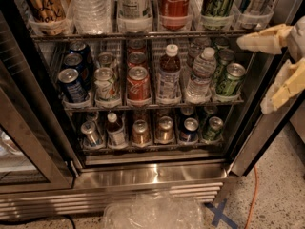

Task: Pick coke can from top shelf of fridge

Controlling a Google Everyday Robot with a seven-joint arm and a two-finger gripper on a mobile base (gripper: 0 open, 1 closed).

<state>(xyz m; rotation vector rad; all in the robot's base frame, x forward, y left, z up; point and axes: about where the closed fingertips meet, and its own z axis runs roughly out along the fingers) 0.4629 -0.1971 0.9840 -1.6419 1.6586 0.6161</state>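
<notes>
The coke can [174,1] is red with white script and stands in a clear tray on the top shelf [143,34] of the fridge [152,173]; its lid is cut off by the top edge of the view. My gripper [252,75] is at the right edge, in front of the fridge's right door frame. It sits to the right of and a little below the coke can, apart from it. Its two pale yellow fingers [264,38] are spread wide and hold nothing.
On the top shelf, a white-labelled bottle [134,4] stands left of the coke and a green can [218,1] right of it. The middle shelf holds blue cans [72,85], a red can [138,82], bottles and a green can [230,80]. Crumpled plastic [152,211] lies on the floor.
</notes>
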